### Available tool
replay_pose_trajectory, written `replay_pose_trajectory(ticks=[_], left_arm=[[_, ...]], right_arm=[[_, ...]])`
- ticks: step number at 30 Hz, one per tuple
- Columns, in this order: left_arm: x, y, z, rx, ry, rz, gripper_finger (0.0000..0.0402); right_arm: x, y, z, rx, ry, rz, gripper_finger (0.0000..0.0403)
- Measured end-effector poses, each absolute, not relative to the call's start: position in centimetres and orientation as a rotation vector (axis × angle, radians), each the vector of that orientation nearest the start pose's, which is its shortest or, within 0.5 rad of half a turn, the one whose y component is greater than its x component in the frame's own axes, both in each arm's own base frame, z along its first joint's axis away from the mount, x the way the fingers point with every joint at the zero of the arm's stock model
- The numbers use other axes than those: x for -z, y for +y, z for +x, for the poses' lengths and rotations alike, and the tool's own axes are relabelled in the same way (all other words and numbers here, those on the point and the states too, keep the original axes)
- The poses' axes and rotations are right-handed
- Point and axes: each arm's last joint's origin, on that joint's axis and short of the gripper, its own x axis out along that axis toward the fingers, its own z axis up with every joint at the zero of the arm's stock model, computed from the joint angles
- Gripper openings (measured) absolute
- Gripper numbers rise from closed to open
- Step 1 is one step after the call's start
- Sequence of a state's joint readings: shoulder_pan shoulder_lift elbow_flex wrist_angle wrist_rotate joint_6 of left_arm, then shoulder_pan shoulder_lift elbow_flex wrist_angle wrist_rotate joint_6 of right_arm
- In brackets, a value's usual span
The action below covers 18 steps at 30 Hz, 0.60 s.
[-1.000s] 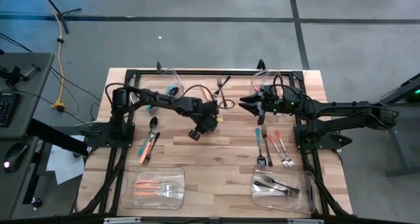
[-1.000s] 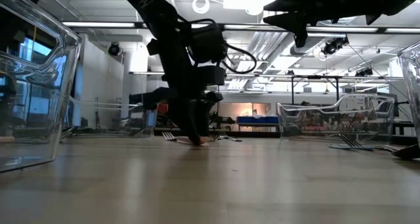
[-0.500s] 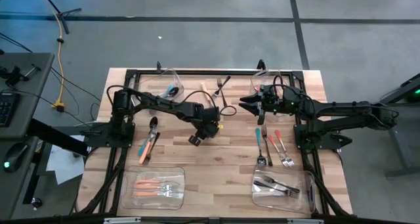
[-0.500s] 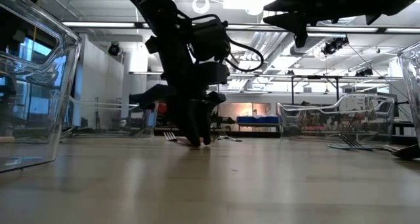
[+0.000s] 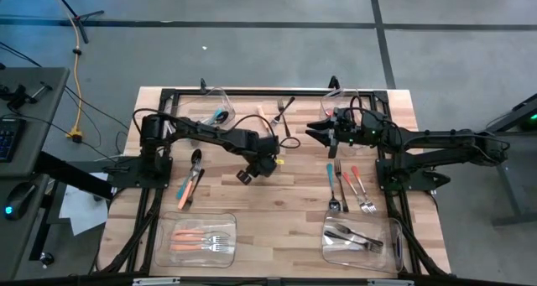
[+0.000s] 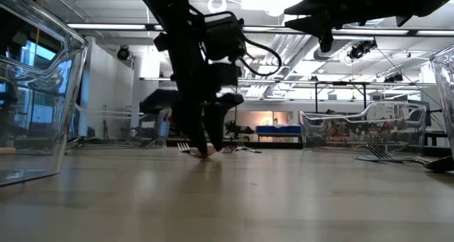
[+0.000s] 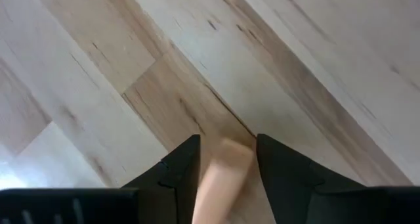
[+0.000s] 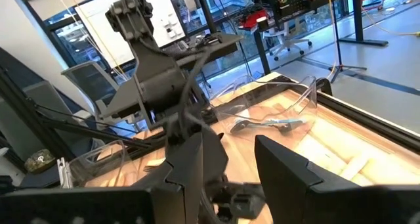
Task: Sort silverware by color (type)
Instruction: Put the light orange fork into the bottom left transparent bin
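Holding the left hand open just above an orange-handled piece [image 7: 220, 181], both fingers clear of the handle's sides, tips pointing down at the worktop [image 5: 294, 198] near its middle. Hovering the right hand [image 5: 310, 133] above the far right part of the worktop, fingers standing apart, holding nothing. Leaving a teal spoon and red-orange forks [image 5: 348, 185] lying side by side on the bare wood below the right hand. Keeping orange forks [image 5: 201, 237] in the near left bin [image 5: 228, 221] and dark pieces [image 5: 357, 236] in the near right bin [image 5: 329, 251]. Resting a dark spoon [image 5: 195, 158] beside the left arm's base.
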<state>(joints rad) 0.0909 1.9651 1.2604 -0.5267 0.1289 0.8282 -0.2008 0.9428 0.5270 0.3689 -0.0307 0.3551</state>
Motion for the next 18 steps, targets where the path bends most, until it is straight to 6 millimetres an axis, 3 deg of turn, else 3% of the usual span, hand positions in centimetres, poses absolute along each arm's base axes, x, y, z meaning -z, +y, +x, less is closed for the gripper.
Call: replay_pose_trajectory(ticks=[10,18], left_arm=[[-15.3,3.9,38.1,0.545,1.110,0.613,0.0197],[-14.9,5.4,37.5,0.547,1.163,0.593,0.0207]], right_arm=[[-26.6,-4.1,20.6,0.182,0.045,0.366,0.0124],[-26.6,-4.1,20.6,0.182,0.046,0.369,0.0124]])
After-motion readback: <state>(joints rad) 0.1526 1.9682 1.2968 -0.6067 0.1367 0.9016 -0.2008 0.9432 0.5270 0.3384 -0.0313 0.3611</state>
